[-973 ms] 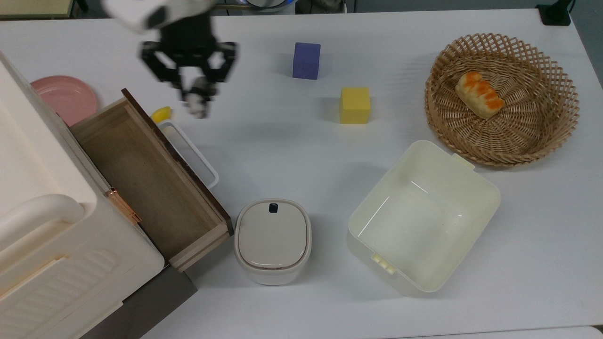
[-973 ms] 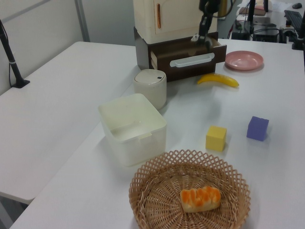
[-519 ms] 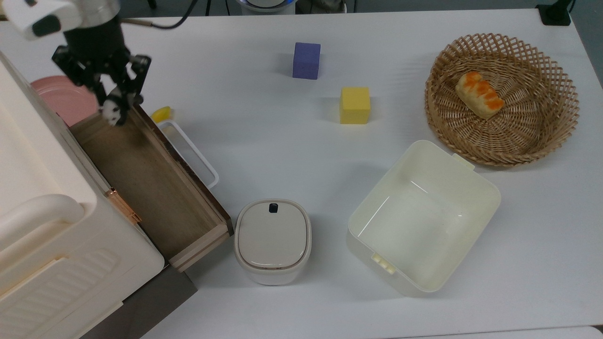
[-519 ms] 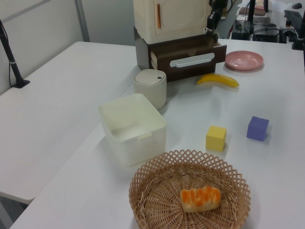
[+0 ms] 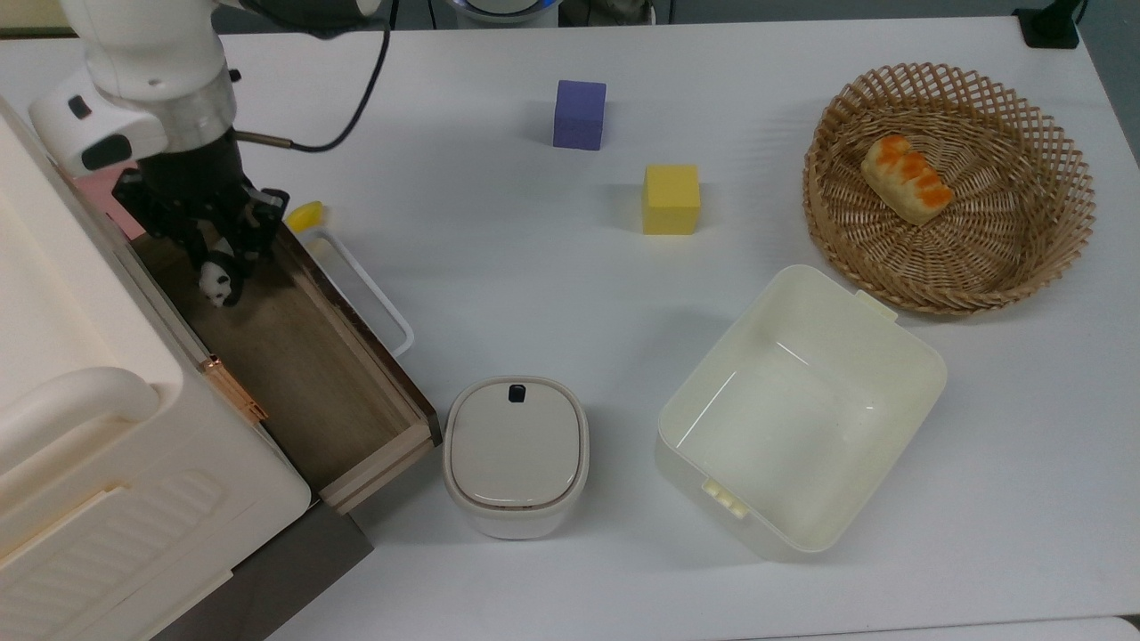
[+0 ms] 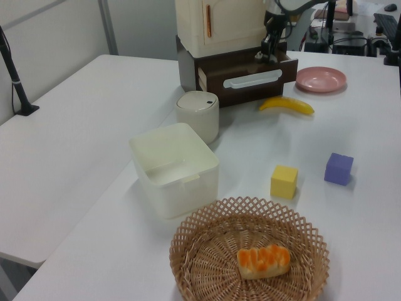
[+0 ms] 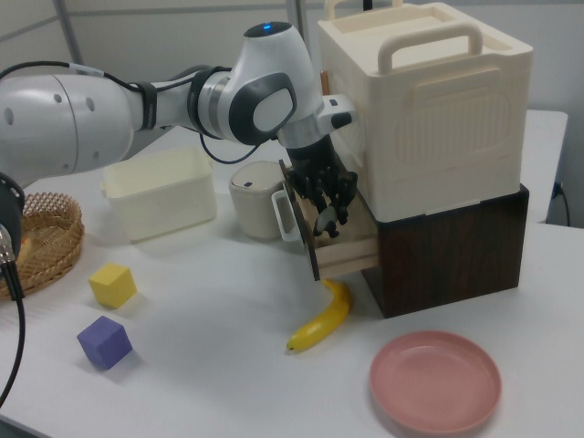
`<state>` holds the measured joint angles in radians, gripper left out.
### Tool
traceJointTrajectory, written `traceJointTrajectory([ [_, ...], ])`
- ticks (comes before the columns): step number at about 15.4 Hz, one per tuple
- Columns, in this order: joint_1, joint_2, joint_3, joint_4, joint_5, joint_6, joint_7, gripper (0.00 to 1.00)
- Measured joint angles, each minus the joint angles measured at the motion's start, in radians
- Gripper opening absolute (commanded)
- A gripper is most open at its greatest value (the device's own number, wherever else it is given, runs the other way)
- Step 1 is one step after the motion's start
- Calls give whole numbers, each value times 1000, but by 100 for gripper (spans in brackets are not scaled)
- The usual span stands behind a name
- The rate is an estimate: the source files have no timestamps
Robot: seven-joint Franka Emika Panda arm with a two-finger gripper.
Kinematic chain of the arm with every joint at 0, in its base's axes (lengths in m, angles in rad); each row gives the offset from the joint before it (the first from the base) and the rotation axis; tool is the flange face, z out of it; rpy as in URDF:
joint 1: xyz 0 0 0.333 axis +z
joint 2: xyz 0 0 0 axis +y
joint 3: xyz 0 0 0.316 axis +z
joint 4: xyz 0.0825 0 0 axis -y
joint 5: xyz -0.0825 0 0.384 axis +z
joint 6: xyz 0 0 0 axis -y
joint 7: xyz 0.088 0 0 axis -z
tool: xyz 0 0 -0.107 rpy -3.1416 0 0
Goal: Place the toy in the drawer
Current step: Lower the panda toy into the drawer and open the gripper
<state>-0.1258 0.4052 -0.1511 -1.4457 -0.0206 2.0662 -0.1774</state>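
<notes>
Hanging over the open drawer, the toy sits pinched between my gripper's fingertips: I see the little black-and-white panda clamped there in the top view, above the end of the drawer's wooden floor nearest the pink plate. In the right view the gripper reaches down inside the drawer, just behind its dark front panel, and I can't tell whether the panda touches the floor. In the left view I see the gripper at the drawer's far end, above the white loop handle.

Working outward from the drawer: the cream cabinet sits right on top of its dark housing. The banana lies on the table just in front of the drawer's front panel, and the pink plate lies a bit beyond it. In the top view, a lidded cream container stands just beside the drawer's other end, with the open cream bin farther along. The yellow cube and purple cube sit well apart from the drawer, mid-table. Farthest out is the wicker basket with a piece of bread inside.
</notes>
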Motion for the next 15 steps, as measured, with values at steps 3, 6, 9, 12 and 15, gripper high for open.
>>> traceJointTrajectory([
  [3, 5, 15, 0, 3, 0, 10, 9, 18],
  [6, 5, 29, -3, 4, 0, 13, 9, 21],
  [9, 4, 46, -4, 4, -2, 33, 10, 33],
  [12, 4, 47, -4, 4, -2, 34, 10, 68],
  [15, 4, 57, -4, 4, -2, 34, 13, 74],
])
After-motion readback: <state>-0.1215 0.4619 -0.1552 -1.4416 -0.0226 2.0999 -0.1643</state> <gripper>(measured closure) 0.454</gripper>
